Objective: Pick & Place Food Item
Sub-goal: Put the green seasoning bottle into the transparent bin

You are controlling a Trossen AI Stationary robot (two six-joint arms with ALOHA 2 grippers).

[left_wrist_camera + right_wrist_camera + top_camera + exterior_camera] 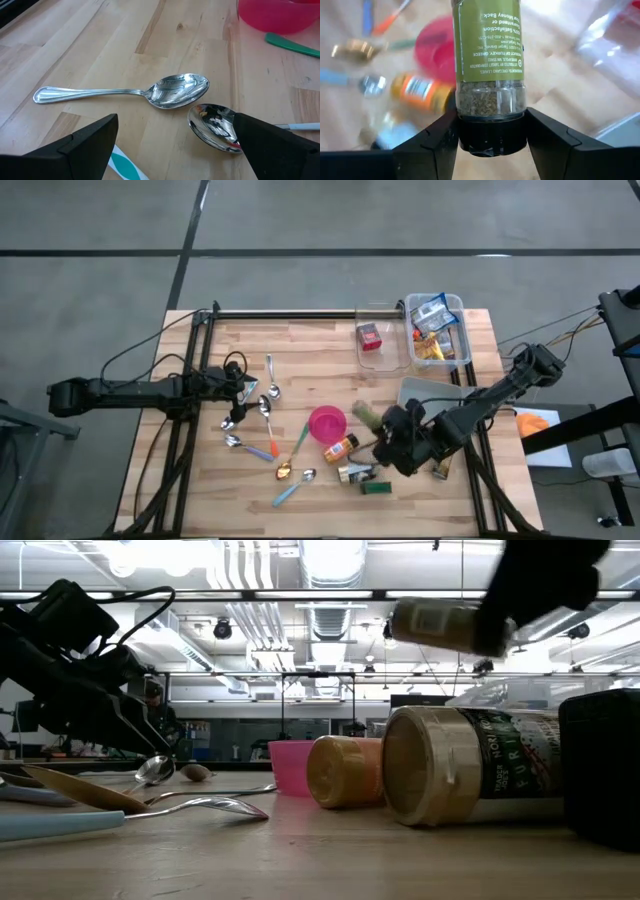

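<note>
Your right gripper [491, 131] is clamped on the herb jar [489, 55] at its black cap end, lifted off the surface; it looks rigid, light and slick, so keep the grip near the cap.

Spoons [268, 402] scattered; pink bowl [327, 423] mid-table; bin [437, 330], probably snack packets.

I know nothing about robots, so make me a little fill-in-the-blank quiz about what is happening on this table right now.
1. The right tool grips a green-labelled glass spice jar by its ___ cap.
2. The round plastic cup on the wooden table is ___.
3. The open left tool hovers over metal ___.

Missing words: black; pink; spoons
</note>
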